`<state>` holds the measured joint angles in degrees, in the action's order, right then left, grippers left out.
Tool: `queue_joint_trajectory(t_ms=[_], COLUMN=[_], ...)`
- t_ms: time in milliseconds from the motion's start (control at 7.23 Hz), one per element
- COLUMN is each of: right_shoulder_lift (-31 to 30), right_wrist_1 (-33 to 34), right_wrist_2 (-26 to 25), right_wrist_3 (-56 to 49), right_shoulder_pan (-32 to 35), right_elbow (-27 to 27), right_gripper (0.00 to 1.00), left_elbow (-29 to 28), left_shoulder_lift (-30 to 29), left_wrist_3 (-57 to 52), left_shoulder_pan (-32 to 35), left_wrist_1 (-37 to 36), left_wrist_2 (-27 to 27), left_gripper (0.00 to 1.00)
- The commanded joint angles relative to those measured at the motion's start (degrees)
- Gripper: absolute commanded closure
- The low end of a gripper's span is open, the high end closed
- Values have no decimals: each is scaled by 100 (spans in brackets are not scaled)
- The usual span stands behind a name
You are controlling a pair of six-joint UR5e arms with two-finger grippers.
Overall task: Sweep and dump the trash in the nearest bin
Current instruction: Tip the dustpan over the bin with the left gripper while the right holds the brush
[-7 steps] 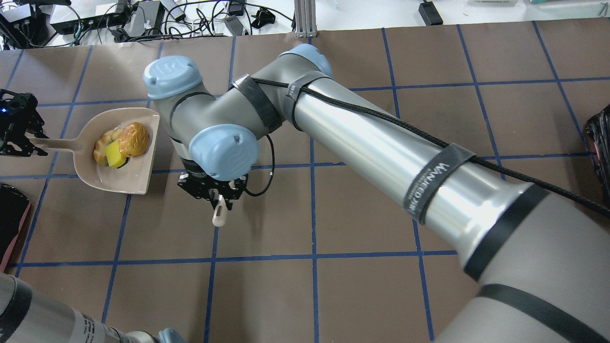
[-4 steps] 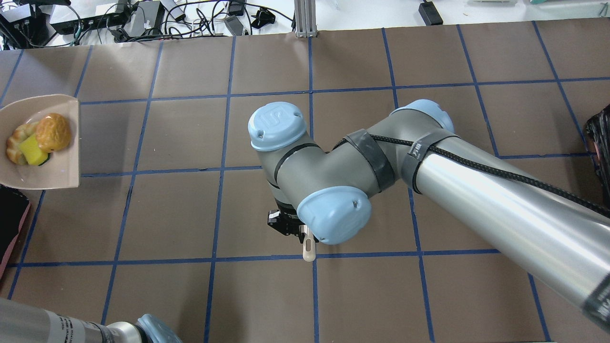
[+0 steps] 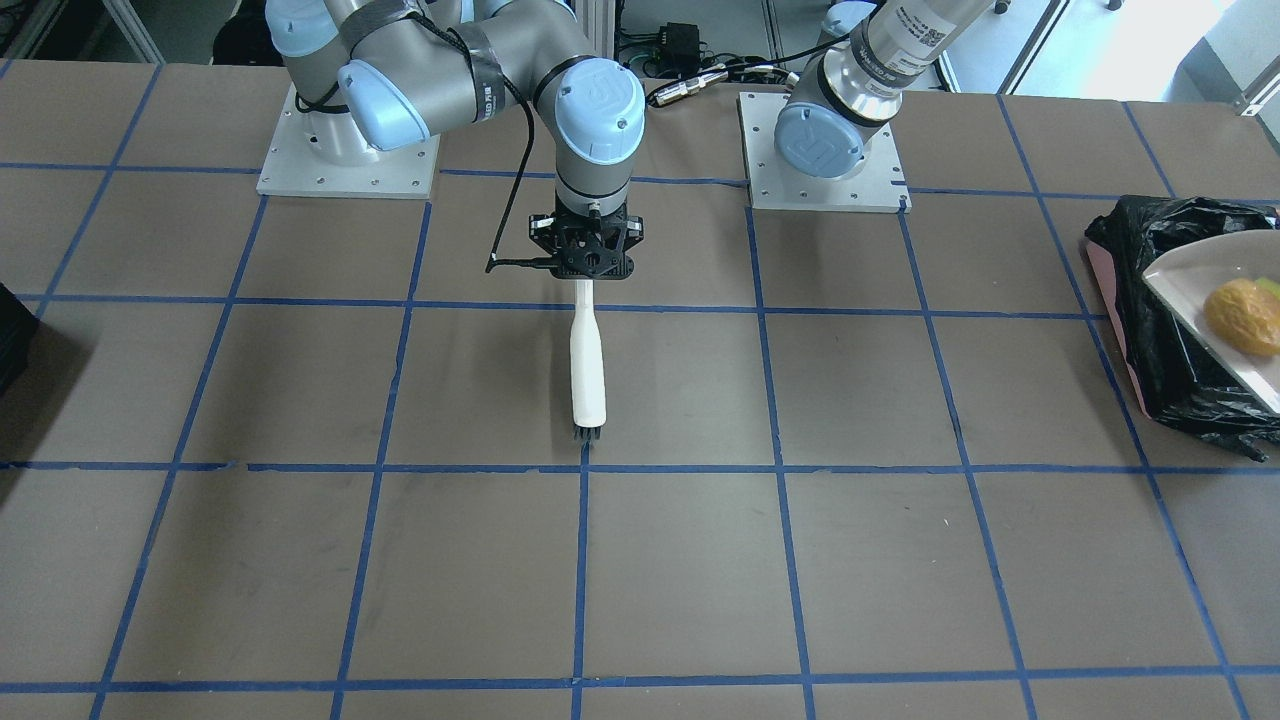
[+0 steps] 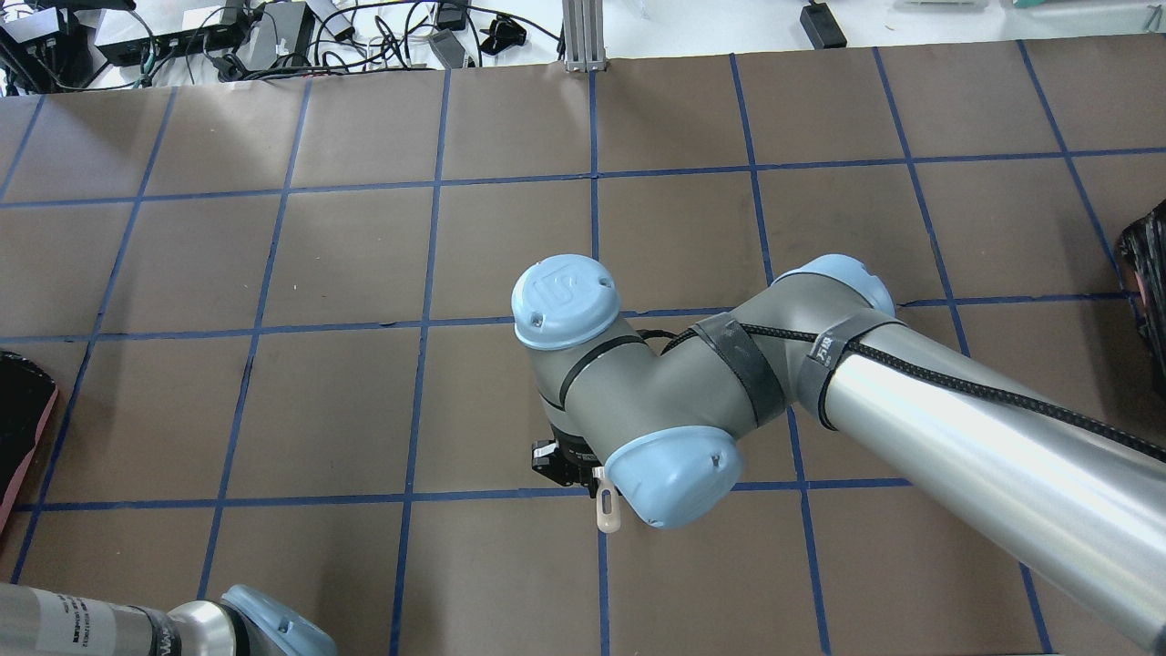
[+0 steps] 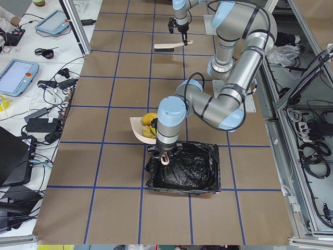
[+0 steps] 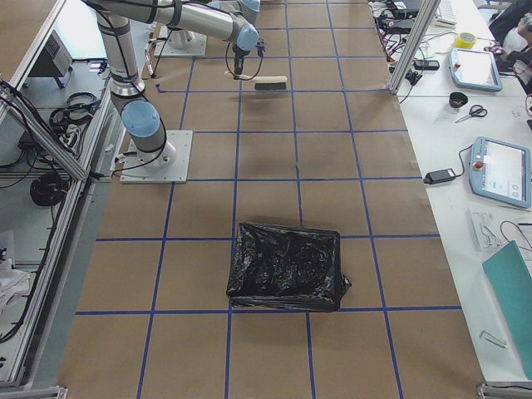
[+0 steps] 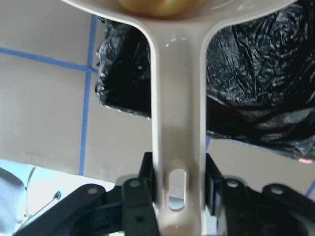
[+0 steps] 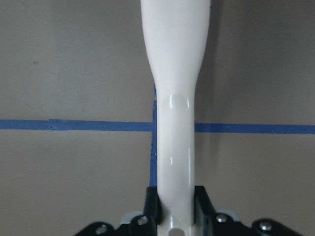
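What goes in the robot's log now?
left fingers: shut on dustpan | trash: in dustpan, at bin | right fingers: shut on brush | dump: not yet

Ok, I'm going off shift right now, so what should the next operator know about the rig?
The left gripper is shut on the dustpan handle. The right gripper is shut on the brush handle, with the brush low at mid-table.
The dustpan hangs over the edge of the bin on the robot's left, with the trash in it.
Done: sweeping, carrying to the bin.
Left: tip the dustpan so the trash drops in.
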<state>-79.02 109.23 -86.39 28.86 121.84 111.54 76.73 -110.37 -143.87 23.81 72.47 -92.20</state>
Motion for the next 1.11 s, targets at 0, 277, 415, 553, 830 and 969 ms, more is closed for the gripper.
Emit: queue_joint_trajectory(t_ms=[0, 277, 415, 553, 830, 969], right_shoulder_lift=[36, 62, 62, 62, 62, 62], right_wrist_1=[28, 133, 134, 125, 116, 99], right_wrist_2=[26, 235, 324, 325, 307, 272], right_wrist_3=[5, 5, 5, -4, -4, 14], right_shoulder_pan=[-11, -11, -11, -11, -29, -37], right_elbow=[43, 43, 43, 43, 43, 43], right_gripper=[100, 100, 100, 100, 100, 100], left_elbow=[-254, -176, -159, -89, 8, 17], left_shoulder_lift=[-142, -335, -423, -476, -406, -424], left_wrist_3=[-596, -1098, -1274, -1328, -1705, -1784], left_shoulder_pan=[-324, -324, -324, -324, -237, -219], left_wrist_1=[-484, -1277, -1410, -1672, -2532, -2649], left_wrist_2=[-70, -613, -641, -963, -1089, -1089], left_gripper=[100, 100, 100, 100, 100, 100])
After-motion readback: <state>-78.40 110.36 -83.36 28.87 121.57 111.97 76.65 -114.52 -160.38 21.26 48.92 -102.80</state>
